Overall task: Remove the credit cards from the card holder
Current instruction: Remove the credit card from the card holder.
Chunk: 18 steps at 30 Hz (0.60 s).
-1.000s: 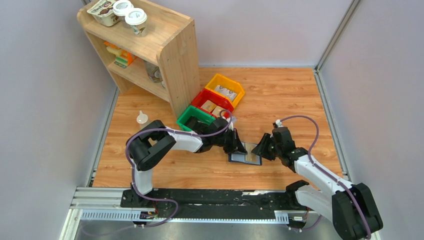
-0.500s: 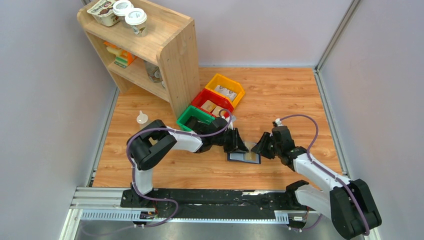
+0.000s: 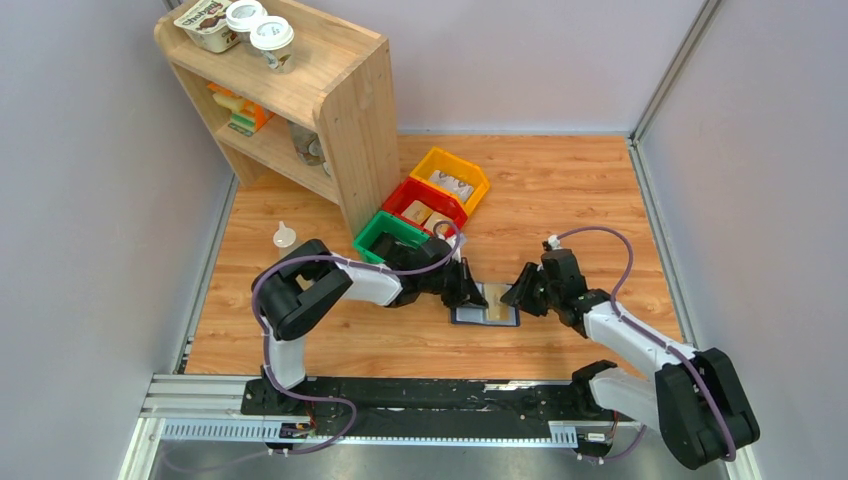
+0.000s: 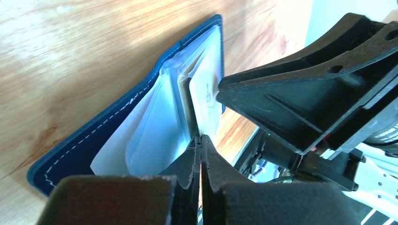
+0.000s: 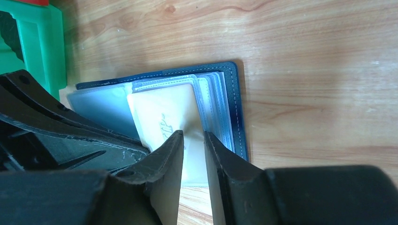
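The navy card holder (image 3: 462,318) lies open on the wooden table between my two grippers, its clear sleeves fanned up (image 4: 155,126). A tan credit card (image 3: 497,305) shows inside a sleeve (image 5: 162,112). My left gripper (image 3: 472,295) comes in from the left, its jaws shut (image 4: 201,138) with the tips at the base of the sleeves. Whether a sleeve edge is pinched there does not show. My right gripper (image 3: 518,297) comes from the right. It is open by a narrow gap (image 5: 193,136), with its tips over the card's sleeve.
Green (image 3: 392,232), red (image 3: 427,203) and yellow (image 3: 455,175) bins stand in a diagonal row just behind the left gripper. A wooden shelf (image 3: 330,100) with cups on top stands at the back left. A small white object (image 3: 285,236) lies left of the bins.
The left gripper opened briefly and shut again at the sleeves. Both grippers and the card holder shifted slightly left, and more of the tan card now shows.
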Available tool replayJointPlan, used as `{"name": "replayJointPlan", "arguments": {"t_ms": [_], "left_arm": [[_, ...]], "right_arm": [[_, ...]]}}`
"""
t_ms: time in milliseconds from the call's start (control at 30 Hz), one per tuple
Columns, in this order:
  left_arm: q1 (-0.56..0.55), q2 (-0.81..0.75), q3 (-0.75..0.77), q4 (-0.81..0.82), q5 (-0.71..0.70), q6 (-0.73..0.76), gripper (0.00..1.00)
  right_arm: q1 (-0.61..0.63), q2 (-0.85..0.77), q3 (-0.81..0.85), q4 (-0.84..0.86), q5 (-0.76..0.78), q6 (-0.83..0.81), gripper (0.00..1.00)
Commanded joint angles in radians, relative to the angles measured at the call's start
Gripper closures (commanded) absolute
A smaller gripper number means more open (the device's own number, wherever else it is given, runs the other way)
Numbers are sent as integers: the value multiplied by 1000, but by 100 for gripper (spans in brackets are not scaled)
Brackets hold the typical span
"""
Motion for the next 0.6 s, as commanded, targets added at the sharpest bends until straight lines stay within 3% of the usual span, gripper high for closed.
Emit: {"name": "replayJointPlan", "arguments": {"t_ms": [0, 367, 567], "left_arm": [[30, -67, -29, -28, 2, 41, 100], [57, -88, -40, -138, 10, 81, 100], [58, -82, -46, -143, 22, 85, 100]], "right_arm": [[3, 56, -21, -96, 4, -4, 69], [-2, 85, -3, -119, 10, -4, 73], [-2, 15, 19, -100, -33, -19, 73]]}}
